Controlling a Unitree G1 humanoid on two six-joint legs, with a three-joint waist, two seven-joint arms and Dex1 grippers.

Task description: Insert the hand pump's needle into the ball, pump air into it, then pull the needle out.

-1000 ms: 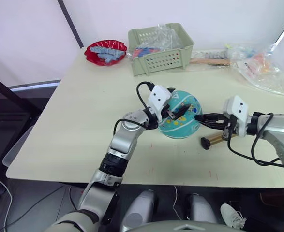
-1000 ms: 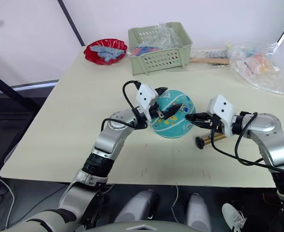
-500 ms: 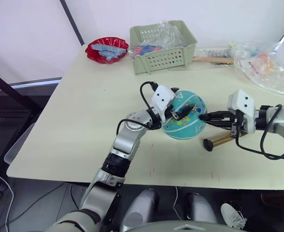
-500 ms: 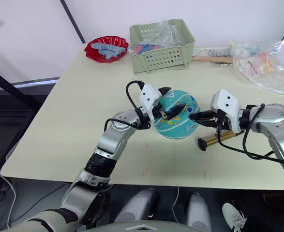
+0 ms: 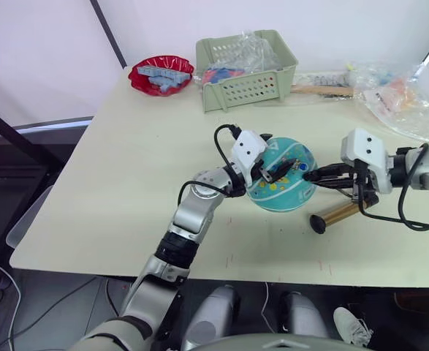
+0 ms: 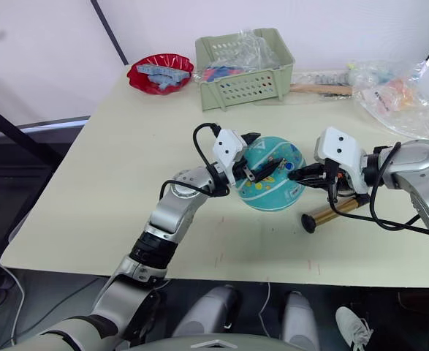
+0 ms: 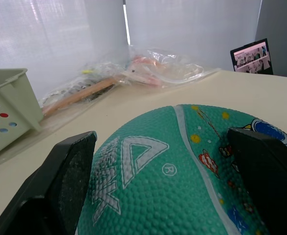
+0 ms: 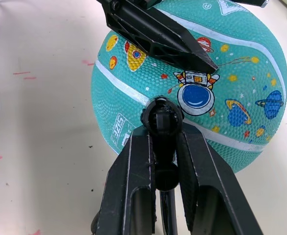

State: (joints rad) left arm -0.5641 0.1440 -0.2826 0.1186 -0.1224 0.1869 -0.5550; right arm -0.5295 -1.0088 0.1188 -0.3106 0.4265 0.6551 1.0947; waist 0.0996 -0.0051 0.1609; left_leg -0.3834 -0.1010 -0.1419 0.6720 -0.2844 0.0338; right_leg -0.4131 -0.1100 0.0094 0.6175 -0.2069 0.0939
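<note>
The teal ball [image 5: 283, 189] sits mid-table with white stripes and cartoon prints. My left gripper [image 5: 280, 151] reaches over it from the left, and its black fingers [image 7: 67, 181] press on either side of the ball. My right gripper [image 8: 163, 129] is shut on the hose's black fitting [image 8: 161, 116] and holds it against the ball's right side [image 6: 291, 174]. The fitting hides the needle. The hand pump's gold-bronze barrel [image 5: 342, 213] lies on the table to the right of the ball, below my right gripper, with the thin black hose [image 6: 375, 223] looping off it.
At the table's back stand a green basket [image 5: 247, 69] with bagged items and a red bowl [image 5: 160, 77] to its left. Clear plastic bags [image 5: 400, 99] and a wooden-handled tool [image 5: 320, 91] lie at the back right. The table's front edge is close below the pump.
The head view has shifted slightly. My right wrist has risen a little, still holding the fitting at the ball's right side. My left gripper stays on the ball.
</note>
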